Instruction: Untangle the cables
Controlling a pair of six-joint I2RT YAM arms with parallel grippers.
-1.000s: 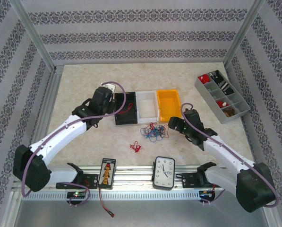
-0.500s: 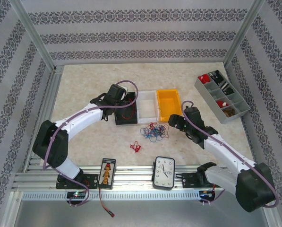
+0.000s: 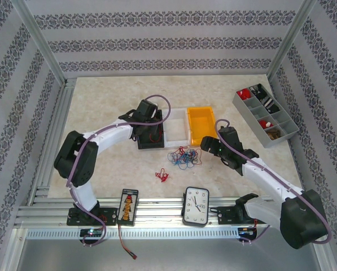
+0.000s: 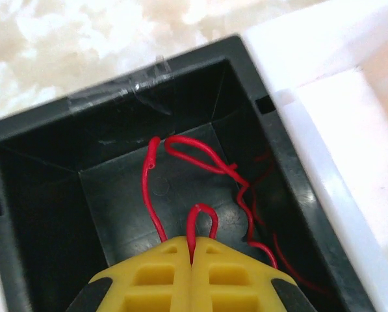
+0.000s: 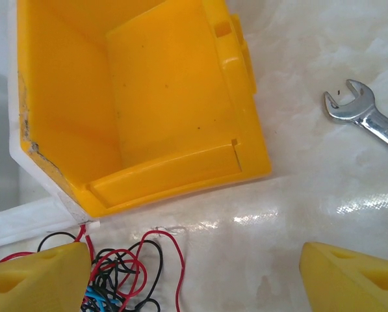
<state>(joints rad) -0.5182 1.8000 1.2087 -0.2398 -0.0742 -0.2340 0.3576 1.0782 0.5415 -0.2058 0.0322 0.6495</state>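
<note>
Over the black bin [image 4: 116, 140], the left gripper [image 4: 192, 255], newly swung in, pinched a red cable [image 4: 145, 188]; the right gripper [image 5: 194, 276] waited, jaws apart, by the tangled cables [image 5: 125, 273].

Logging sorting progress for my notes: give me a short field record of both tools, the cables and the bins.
left tool: shut on a red wire over the black bin
right tool: open, at the right edge of the cable tangle, by the yellow bin
loose strand: red, on the table, apart from the tangle
</note>
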